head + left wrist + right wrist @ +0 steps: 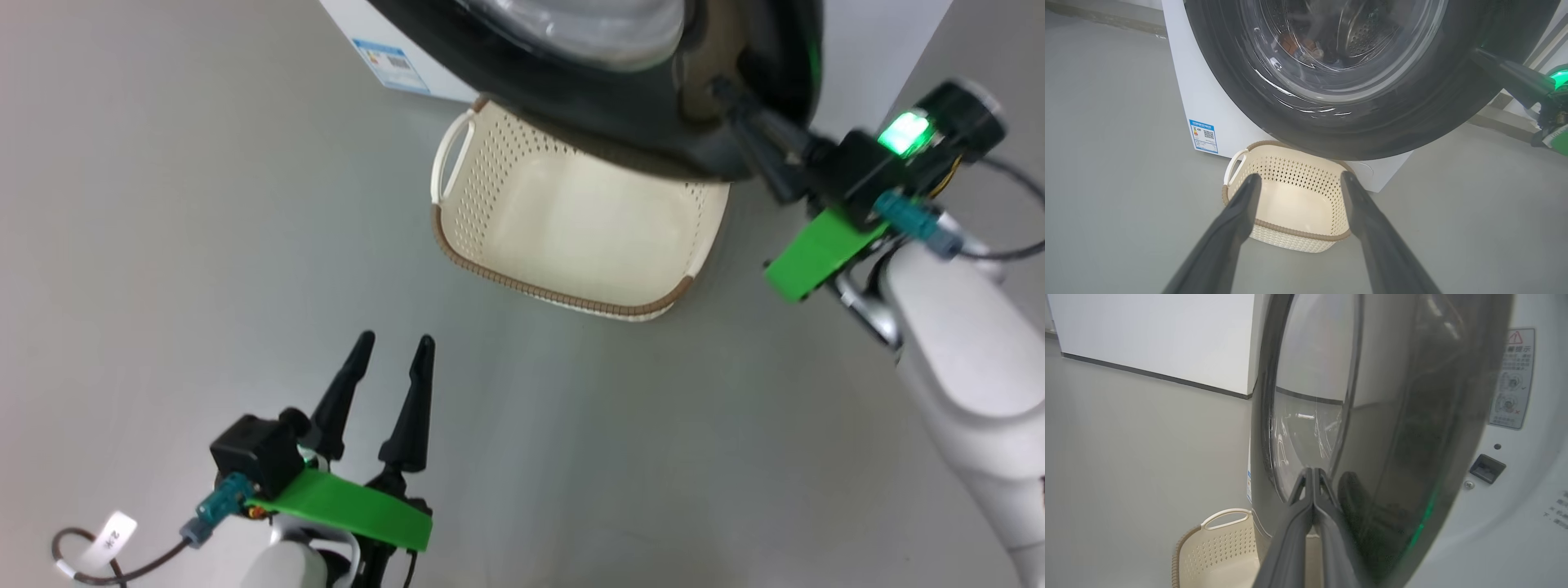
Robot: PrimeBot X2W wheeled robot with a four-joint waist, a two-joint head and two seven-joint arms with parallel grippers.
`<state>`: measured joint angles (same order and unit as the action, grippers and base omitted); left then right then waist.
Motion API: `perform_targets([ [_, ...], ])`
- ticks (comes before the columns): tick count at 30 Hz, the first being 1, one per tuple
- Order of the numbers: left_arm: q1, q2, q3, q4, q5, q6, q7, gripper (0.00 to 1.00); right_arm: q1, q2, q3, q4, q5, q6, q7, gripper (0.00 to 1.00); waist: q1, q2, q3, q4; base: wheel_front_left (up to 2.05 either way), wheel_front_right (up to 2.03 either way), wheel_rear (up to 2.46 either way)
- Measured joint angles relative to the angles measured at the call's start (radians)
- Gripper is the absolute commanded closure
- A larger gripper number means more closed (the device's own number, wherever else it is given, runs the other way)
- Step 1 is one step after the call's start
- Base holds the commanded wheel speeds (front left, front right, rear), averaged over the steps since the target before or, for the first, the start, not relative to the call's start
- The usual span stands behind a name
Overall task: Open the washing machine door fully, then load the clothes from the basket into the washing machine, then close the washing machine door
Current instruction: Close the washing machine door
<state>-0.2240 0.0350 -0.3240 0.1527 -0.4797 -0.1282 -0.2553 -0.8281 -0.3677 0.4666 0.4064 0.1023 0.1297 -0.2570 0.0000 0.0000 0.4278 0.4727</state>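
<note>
Bodywork of the white washing machine (1186, 77) is mostly hidden: the left wrist view gives a strip of its front and a lower corner, the rest lying behind the washing machine door (1231, 81), whose glossy black rim and bulging glass run off the top of that view. The door stands swung partway out, its lower rim overhanging the far end of the basket (490, 171) in the head view; the right wrist view has it nearly edge-on, with the latch socket (1487, 468) uncovered on the white panel beside it. Through the glass shows the perforated steel drum (1367, 32), and in it an orange-brown smudge that may be the clothes (1300, 45); reflections blur it too much to be sure. The cream basket sits on the grey floor (163, 245) just before the machine, its bare bottom showing. The right gripper (720, 88) has its two dark fingers pressed together on nothing, tips against the door where rim meets glass. The left gripper (395, 337) hangs over the floor apart from the basket, fingers spread wide and empty. A blue label (1203, 136) with a QR code on the machine's front, a warning sticker (1514, 377) with a red triangle, and the white tag (113, 536) on the left arm's cable all carry print too small to read.
</note>
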Motion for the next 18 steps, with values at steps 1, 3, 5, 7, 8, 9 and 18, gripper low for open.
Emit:
perform_targets([
  [1, -0.007, -0.001, 0.001, -0.003, 0.000, 0.000, 0.000, 0.00, -0.013, -0.002, -0.012, 0.003, -0.004, 0.000, 0.000, 1.00, 0.0000, 0.0000, 0.010, 0.000, 0.00, 0.00, 0.00],
  [3, -0.015, -0.002, 0.003, -0.007, 0.000, 0.000, 0.000, 0.00, -0.041, -0.003, -0.036, 0.010, -0.005, 0.000, 0.000, 1.00, 0.0000, 0.0000, 0.029, 0.001, 0.00, 0.00, 0.00],
  [5, -0.023, -0.003, 0.002, -0.009, -0.006, 0.000, 0.000, 0.00, -0.070, -0.004, -0.057, 0.017, -0.008, 0.000, 0.000, 1.00, 0.0000, 0.0000, 0.047, 0.002, 0.00, 0.00, 0.00],
  [7, -0.028, -0.004, 0.000, -0.011, -0.022, 0.000, 0.000, 0.00, -0.102, -0.008, -0.066, 0.027, -0.018, 0.000, 0.000, 1.00, 0.0000, 0.0000, 0.064, 0.003, 0.00, 0.00, 0.00],
  [8, -0.031, -0.004, 0.000, -0.012, -0.026, 0.000, 0.000, 0.00, -0.117, -0.011, -0.067, 0.032, -0.023, 0.000, 0.000, 1.00, 0.0000, 0.0000, 0.073, 0.004, 0.00, 0.00, 0.00],
  [9, -0.034, -0.004, 0.000, -0.013, -0.030, 0.000, 0.000, 0.00, -0.132, -0.013, -0.067, 0.036, -0.030, 0.000, 0.000, 1.00, 0.0000, 0.0000, 0.081, 0.004, 0.00, 0.00, 0.00],
  [18, -0.070, -0.008, -0.008, -0.020, -0.048, 0.000, 0.000, 0.00, -0.265, -0.024, -0.078, 0.105, -0.047, 0.000, 0.000, 1.00, 0.0000, 0.0000, 0.143, 0.015, 0.00, 0.00, 0.00],
])
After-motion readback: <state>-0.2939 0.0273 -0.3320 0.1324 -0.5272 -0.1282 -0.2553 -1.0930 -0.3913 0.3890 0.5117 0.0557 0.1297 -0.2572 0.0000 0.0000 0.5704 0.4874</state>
